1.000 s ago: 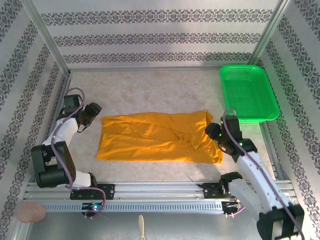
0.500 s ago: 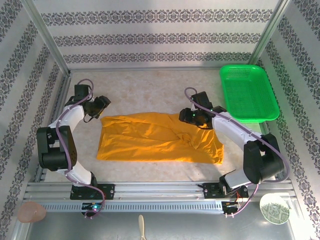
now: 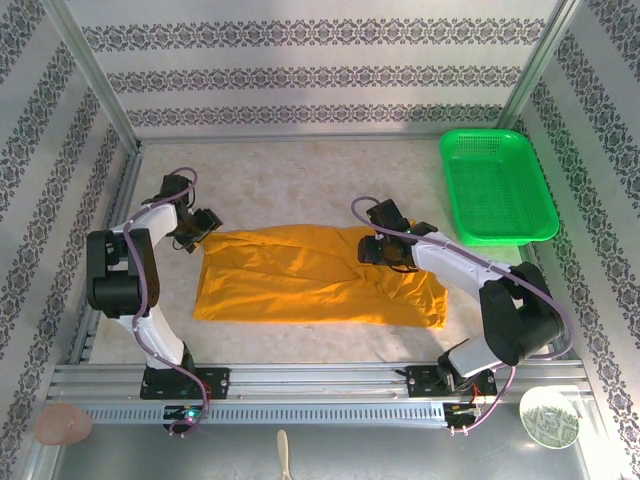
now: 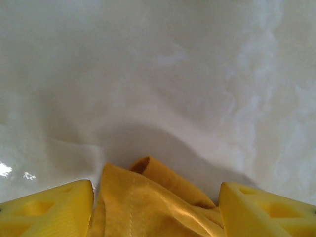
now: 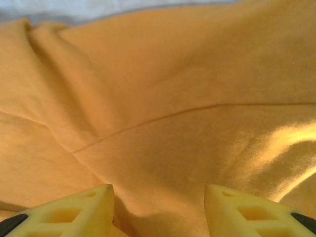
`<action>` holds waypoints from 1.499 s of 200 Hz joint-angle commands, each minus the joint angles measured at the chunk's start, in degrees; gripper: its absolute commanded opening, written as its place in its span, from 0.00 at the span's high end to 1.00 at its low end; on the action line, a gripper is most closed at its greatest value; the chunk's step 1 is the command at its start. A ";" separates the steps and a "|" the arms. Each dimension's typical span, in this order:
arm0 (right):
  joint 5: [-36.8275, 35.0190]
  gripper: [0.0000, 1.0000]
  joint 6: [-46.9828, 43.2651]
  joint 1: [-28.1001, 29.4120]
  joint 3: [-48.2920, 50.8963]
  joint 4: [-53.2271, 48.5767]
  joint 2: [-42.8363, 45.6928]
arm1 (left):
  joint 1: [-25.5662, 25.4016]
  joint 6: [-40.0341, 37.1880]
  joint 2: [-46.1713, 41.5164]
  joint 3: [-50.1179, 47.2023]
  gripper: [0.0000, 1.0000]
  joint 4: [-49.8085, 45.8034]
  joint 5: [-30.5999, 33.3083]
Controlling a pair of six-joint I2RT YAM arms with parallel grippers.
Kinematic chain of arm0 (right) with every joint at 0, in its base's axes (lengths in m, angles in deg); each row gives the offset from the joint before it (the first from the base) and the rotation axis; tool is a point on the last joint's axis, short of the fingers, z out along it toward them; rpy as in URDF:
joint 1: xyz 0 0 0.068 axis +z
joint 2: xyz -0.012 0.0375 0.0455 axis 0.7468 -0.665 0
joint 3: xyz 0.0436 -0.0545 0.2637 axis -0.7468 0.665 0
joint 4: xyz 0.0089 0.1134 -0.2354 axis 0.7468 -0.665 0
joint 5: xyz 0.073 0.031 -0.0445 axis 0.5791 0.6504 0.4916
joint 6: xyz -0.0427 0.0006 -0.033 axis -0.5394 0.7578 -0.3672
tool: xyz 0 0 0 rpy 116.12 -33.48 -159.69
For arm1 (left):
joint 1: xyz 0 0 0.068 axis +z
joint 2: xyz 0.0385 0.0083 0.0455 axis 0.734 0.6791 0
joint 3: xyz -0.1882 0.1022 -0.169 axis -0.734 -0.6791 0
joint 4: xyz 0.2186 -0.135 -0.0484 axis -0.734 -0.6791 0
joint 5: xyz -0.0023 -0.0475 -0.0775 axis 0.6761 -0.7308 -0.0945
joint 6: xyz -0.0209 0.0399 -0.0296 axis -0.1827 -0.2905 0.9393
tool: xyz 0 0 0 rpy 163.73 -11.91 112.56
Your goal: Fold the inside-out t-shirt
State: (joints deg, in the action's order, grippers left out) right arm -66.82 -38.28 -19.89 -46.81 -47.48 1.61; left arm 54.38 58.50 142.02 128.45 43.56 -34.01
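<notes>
The inside-out t-shirt lies spread across the middle of the table, mustard-orange and wrinkled, with no print or label showing. My left gripper is at the shirt's far left corner. In the left wrist view it is open, and a folded corner of the shirt lies between its yellow fingers. My right gripper hovers over the shirt's far right part. In the right wrist view it is open just above the fabric, which a seam crosses.
A green plastic basket stands at the back right, apart from the shirt. Patterned walls and metal posts enclose the table. Bare tabletop lies behind the shirt. A round dish and a pink object lie beyond the front rail.
The right arm swung from the near right in over the shirt and shifted a little left. The left gripper moved down to the shirt's far left corner.
</notes>
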 commanded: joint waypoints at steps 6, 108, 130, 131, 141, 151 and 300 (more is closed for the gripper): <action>-2.12 0.48 -0.71 1.79 1.36 -1.95 0.65 | -0.52 -2.44 0.88 2.22 0.32 -3.08 1.78; -4.39 0.47 -1.51 6.70 3.41 -3.81 2.79 | -1.13 -3.14 0.03 1.84 0.33 -2.66 1.86; -5.45 0.87 -2.31 6.70 3.41 -4.53 2.90 | -1.18 -2.95 0.04 2.03 0.33 -2.42 1.67; -5.53 0.90 -2.36 6.67 3.45 -4.59 2.99 | -1.13 -2.95 0.06 2.02 0.33 -2.45 1.66; -6.16 1.00 -2.61 6.39 3.50 -5.46 4.52 | -1.14 -3.04 -0.06 2.10 0.33 -2.56 1.66; -6.25 1.00 -2.69 5.97 3.50 -6.12 6.74 | -1.10 -3.28 -0.22 2.40 0.33 -2.81 1.80; -3.89 1.00 1.02 4.58 7.19 -7.24 15.51 | -1.68 -5.38 0.94 5.01 0.53 -5.17 2.37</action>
State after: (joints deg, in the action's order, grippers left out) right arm -70.56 -38.04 -14.84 -38.99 -54.71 17.50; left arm 53.51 54.04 142.61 133.52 40.17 -32.26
